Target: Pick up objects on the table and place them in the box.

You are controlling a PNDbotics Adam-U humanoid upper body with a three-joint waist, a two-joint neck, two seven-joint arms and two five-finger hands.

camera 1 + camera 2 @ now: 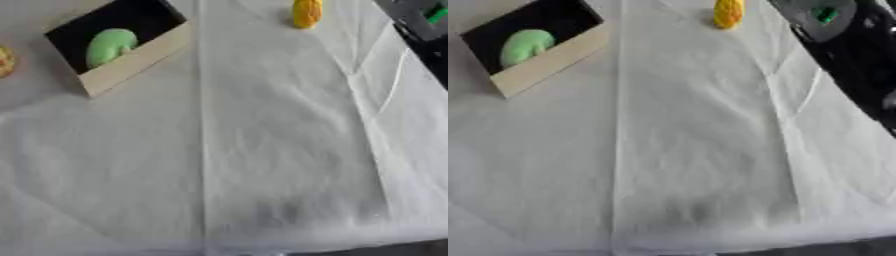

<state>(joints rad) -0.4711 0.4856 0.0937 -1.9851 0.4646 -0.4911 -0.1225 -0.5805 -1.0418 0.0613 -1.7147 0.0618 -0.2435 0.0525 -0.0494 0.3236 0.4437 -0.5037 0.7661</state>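
A wooden box [131,62] with a black inside sits at the upper left, and a pale green object [109,46] lies in it. A yellow ribbed object [306,13] stands on the white cloth at the top centre, apart from the box. Part of an orange-yellow object [4,61] shows at the left edge, outside the box. My right arm [846,50], black with a grey part carrying a green light, crosses the upper right corner to the right of the yellow object. Neither hand shows in either view.
A creased white cloth [262,150] covers the table, with a long fold running down its middle. The table's dark front edge [385,248] shows at the bottom right.
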